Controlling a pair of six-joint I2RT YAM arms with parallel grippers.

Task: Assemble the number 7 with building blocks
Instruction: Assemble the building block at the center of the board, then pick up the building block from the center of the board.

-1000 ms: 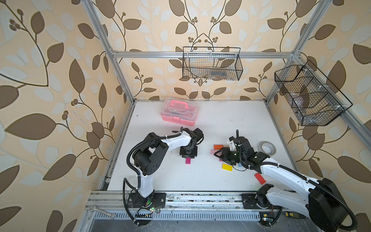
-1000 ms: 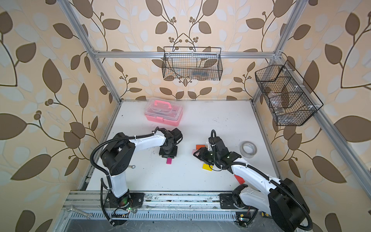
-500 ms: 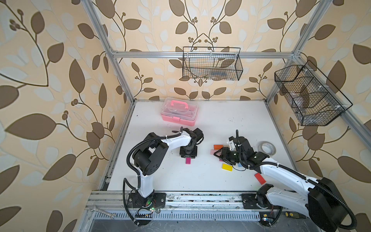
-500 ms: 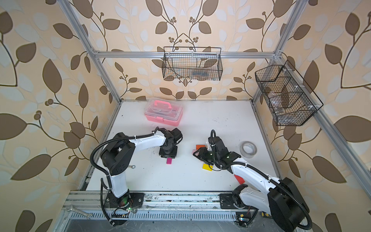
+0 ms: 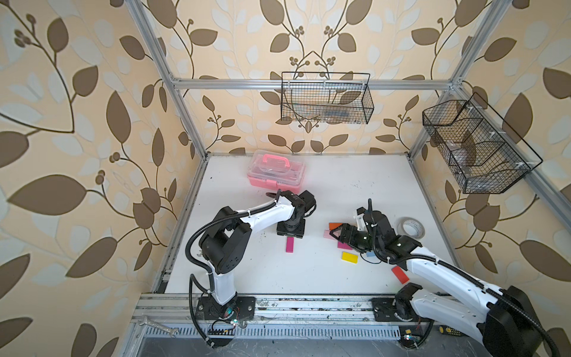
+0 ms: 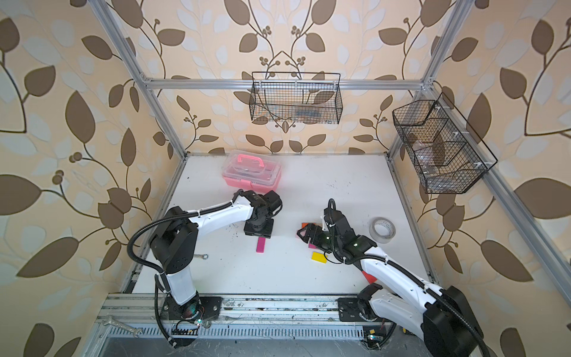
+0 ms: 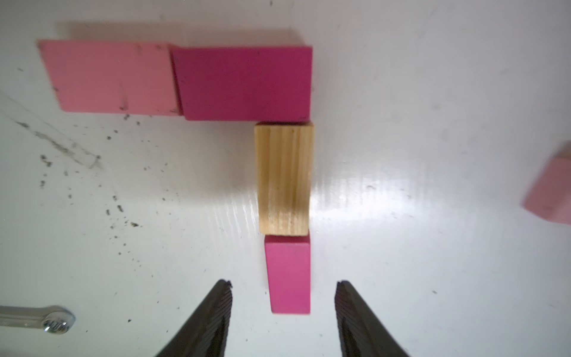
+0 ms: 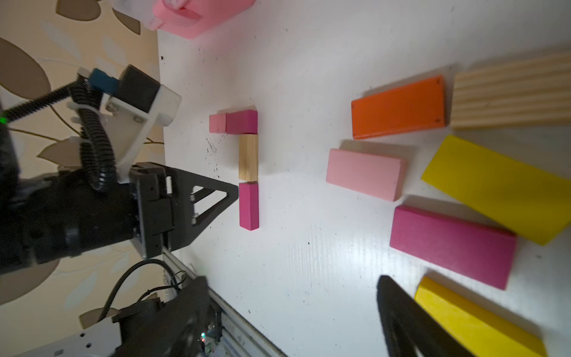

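The left gripper [image 7: 282, 287] hangs with its jaws parted either side of a magenta block [image 7: 289, 273], touching neither face, so nothing is gripped. That block ends the stem of the number 7 [image 8: 248, 156]. Next along the stem is a plain wood block [image 7: 284, 177], then comes the bar, a second magenta block [image 7: 244, 82] beside a pink block [image 7: 108, 77] (four pieces laid, by my count). The figure lies on the white table [image 5: 355, 179], near the pink case [image 5: 275, 173]. Well off to its right, the right gripper [image 5: 339, 234] is spread wide and empty over loose building blocks [image 8: 451, 245]: orange, yellow, pink.
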